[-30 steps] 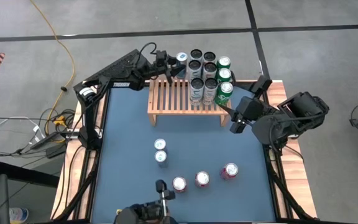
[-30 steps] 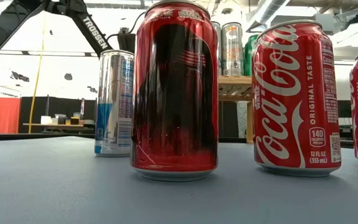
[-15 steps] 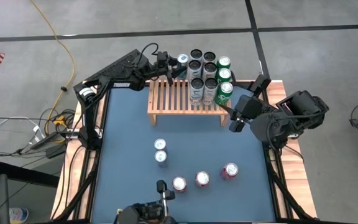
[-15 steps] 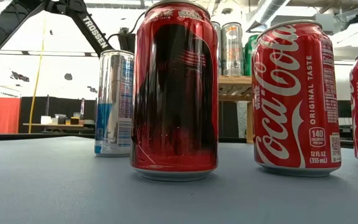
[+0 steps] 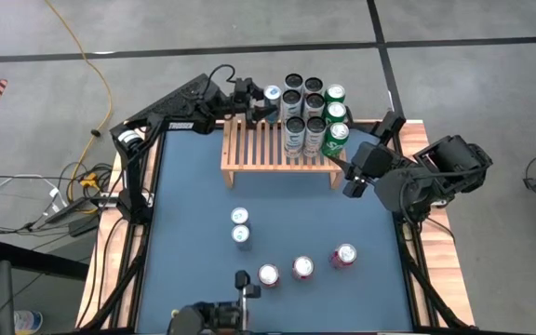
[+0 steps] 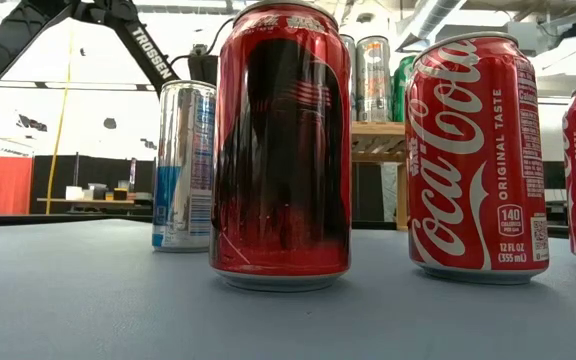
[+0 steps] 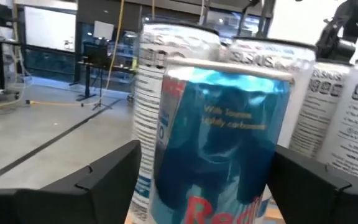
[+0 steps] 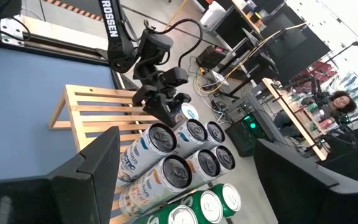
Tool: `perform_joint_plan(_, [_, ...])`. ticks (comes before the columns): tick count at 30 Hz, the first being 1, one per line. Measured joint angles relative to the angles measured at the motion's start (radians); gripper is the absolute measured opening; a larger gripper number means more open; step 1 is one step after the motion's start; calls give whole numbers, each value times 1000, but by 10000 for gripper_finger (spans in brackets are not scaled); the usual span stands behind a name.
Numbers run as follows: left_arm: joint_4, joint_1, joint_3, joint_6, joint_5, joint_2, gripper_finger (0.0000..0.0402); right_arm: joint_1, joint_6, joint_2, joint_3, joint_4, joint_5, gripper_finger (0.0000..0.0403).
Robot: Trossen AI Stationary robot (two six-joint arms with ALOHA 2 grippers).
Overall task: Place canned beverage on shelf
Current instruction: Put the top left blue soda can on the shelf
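Stood on the shelf [image 5: 277, 149] at the table's [image 5: 194, 233] far edge — nine cans [image 5: 307, 116] clustered at its right end. Lay nearer, well apart — two slim cans [image 5: 240, 226], then three cans [image 5: 303, 266] in a row.

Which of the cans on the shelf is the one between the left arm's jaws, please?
The blue-and-silver can at the shelf's far edge, left of the other cans; the left gripper straddles it, jaws open. No other shelf can has a gripper around it.

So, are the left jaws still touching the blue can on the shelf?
Cannot tell. In the left wrist view the blue can sits between the left gripper jaws, with slim gaps hinted on both sides, but neither is plain.
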Motion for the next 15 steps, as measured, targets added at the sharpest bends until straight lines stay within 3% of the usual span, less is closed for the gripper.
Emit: perform_joint_plan(15, [-40, 14, 0, 4, -25, 0, 316, 0, 1, 0, 0, 0, -7, 314])
